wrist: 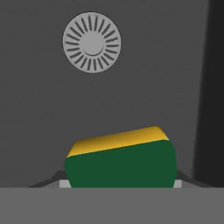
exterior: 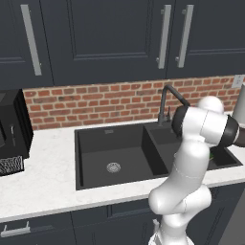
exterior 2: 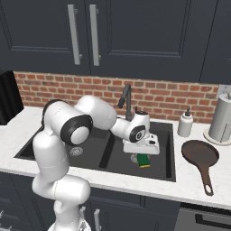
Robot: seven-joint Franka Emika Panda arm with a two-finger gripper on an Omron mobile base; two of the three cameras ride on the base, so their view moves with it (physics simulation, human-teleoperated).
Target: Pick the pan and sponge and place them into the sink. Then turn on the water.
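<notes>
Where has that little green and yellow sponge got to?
The sponge is between the gripper fingers, over the sink's right-hand basin near its silver drain, left of the pan on the counter.

The faucet (exterior 2: 127, 100) stands behind the sink (exterior 2: 169, 149); the narrow basin's walls hem the sponge (exterior 2: 143, 160).

Matt black sink (exterior 2: 169, 149) with ribbed silver metal drain (wrist: 92, 42), speckled white stone counter (exterior: 43, 177), rough red brick wall (exterior 2: 171, 97), smooth dark-brown pan (exterior 2: 200, 153).
</notes>
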